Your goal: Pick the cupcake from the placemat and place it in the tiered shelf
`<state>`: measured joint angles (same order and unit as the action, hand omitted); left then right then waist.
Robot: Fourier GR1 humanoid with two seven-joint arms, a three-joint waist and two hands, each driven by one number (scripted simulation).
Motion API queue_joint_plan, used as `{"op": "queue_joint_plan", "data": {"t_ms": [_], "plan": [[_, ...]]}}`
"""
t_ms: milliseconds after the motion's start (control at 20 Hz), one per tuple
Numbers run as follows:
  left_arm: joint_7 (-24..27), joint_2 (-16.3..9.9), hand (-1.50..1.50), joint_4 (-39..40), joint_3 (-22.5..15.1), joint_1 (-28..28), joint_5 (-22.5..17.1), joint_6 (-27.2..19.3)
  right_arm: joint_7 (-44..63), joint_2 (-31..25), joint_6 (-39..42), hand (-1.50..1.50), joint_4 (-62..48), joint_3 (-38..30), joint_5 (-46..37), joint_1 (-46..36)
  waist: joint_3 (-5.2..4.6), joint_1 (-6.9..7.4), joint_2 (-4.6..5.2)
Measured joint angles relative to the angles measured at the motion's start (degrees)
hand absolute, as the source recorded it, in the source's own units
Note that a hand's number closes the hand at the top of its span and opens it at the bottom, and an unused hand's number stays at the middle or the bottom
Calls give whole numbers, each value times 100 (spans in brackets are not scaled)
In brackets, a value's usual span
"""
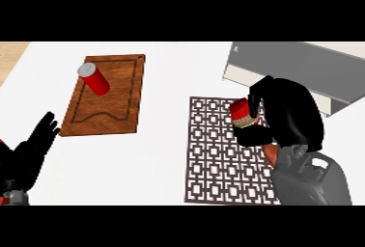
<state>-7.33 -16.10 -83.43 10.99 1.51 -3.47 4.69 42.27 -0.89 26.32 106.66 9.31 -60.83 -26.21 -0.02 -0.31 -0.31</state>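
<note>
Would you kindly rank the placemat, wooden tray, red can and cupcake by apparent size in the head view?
1. placemat
2. wooden tray
3. red can
4. cupcake, partly hidden by the right hand, so its rank against the can is unsure.

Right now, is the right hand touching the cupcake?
Touching. The head view shows the right hand with fingers curled round the cupcake above the placemat.

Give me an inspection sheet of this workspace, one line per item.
Surface: white counter top, wood-toned strip at the far left corner.
Job's things: red-wrapped cupcake held over the brown lattice-patterned placemat; grey tiered shelf at the far right.
Clutter: red cylinder with a grey cap standing on a brown wooden tray.
Hands: right hand curled round the cupcake; left hand open, resting at the left edge.
Cables: nothing seen.
Surroundings: nothing seen.
</note>
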Motion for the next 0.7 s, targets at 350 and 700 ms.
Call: {"op": "queue_joint_plan", "data": {"t_ms": [350, 700], "plan": [[-2, -63, 0, 24, 70, -62, -25, 84, 911, 64, 251, 150, 1343, -630, 1092, -497, 0, 2, 3], [66, -52, 0, 85, 118, -43, -7, 141, 1316, -29, 547, 150, 1844, -1381, 1541, -1617, -2, 13, 2]]}}
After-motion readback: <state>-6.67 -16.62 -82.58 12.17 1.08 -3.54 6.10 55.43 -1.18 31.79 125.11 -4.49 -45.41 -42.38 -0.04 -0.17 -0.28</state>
